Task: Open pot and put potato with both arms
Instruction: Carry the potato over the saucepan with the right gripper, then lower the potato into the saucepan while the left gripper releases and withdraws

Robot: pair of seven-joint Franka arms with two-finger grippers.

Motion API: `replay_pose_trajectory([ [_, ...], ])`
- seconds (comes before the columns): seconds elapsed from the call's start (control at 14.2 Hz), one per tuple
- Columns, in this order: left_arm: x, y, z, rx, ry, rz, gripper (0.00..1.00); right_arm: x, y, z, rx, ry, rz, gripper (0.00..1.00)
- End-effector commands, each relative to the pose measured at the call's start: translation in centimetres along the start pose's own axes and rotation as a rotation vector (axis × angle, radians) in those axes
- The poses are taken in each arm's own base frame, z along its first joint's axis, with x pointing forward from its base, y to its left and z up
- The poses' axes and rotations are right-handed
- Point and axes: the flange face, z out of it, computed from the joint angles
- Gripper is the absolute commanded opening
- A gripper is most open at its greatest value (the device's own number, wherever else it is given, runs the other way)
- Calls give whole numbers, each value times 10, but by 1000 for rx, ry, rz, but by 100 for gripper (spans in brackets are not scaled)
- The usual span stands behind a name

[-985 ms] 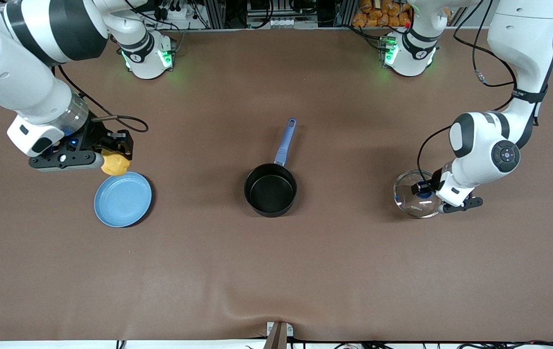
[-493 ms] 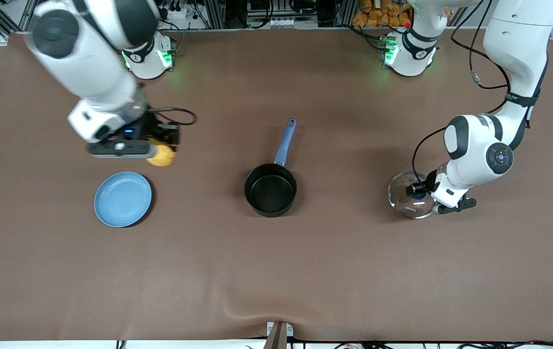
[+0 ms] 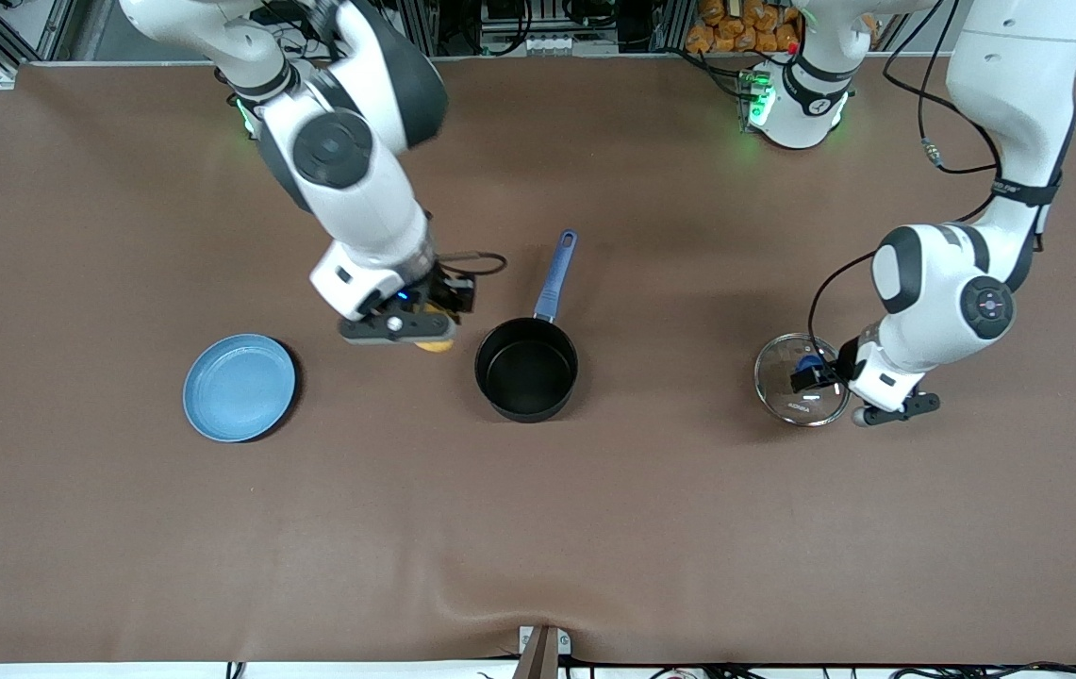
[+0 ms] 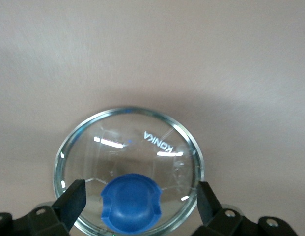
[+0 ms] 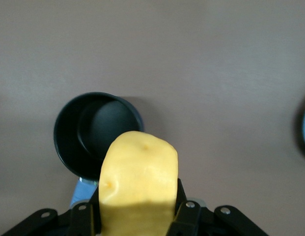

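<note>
- Right wrist view: right gripper pinches the potato, in the air just beside the pot, toward the right arm's end.
- Left gripper stands spread astride the glass lid, which lies on the table.
- Pot is uncovered; the carry is in hand. Next: bring the potato over the pot's mouth, then release.

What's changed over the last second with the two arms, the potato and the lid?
The right gripper, shut on the potato, carried it from above the blue plate across to just beside the pot, not yet over it. The left gripper opened its jaws and let go of the glass lid, which rests on the table. Pot and plate stayed put.
</note>
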Motion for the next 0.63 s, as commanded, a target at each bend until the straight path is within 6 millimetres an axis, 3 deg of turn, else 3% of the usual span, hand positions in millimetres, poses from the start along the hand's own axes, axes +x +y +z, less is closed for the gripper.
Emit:
replay_pose_trajectory([
  [0.0,10,7,-54,-26,4,0,100,-1,-42,55,-1,32,-26,0],
  [0.21,16,9,-82,-26,15,8,100,-10,-64,110,-45,58,-67,0],
  [0.56,22,15,-112,-28,13,25,100,-23,-90,170,-76,89,-81,0],
])
